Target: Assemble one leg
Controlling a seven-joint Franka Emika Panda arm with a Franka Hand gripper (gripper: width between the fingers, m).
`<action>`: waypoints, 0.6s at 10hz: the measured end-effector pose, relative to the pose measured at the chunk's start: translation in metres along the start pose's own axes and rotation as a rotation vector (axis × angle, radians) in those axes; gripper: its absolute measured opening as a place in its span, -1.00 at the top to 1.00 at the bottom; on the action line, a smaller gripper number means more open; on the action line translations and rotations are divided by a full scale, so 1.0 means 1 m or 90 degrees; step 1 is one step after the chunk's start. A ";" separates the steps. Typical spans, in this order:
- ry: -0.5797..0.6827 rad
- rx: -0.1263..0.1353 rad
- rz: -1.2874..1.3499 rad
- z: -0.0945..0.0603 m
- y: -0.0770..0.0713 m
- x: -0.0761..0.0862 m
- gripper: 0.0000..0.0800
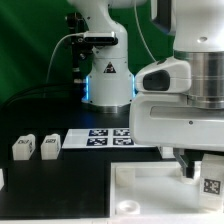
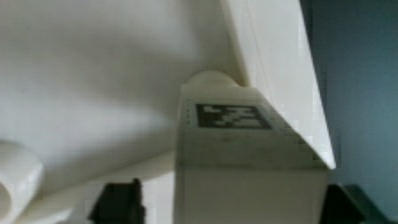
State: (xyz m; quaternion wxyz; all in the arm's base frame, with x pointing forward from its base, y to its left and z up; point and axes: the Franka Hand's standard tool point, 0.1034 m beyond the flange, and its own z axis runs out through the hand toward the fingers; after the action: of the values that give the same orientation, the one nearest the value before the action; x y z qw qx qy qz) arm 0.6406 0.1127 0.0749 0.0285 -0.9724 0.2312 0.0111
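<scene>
A robotics lab: a white robot arm base [image 1: 108, 75] with a blue light stands on a black tabletop [image 1: 60, 190] before a green cloth backdrop [image 1: 150, 30], behind the marker board [image 1: 112, 135] of printed tags.

Gripper [image 2: 244, 205] low, vert., closing on leg [image 2: 231, 150]

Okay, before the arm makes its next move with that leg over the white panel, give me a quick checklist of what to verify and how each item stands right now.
1. Leg between the jaws: ok, the wrist view shows it sitting between them.
2. Jaws clamped firmly on the leg: not yet, they are still closing.
3. Leg over the panel: ok, white panel surface lies behind it.
4. Leg seated in a corner socket: cannot tell, its lower end is hidden.
5. Spare legs out of the way: ok, they stand apart at the exterior view's left.
</scene>
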 end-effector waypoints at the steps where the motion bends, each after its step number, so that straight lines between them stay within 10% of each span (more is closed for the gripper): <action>1: 0.000 0.000 0.052 0.000 0.000 0.000 0.28; 6: -0.002 0.008 0.585 0.001 0.005 -0.003 0.27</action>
State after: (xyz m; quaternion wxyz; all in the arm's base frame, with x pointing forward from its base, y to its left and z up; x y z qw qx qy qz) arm 0.6352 0.1097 0.0734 0.0270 -0.7688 0.6385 0.0225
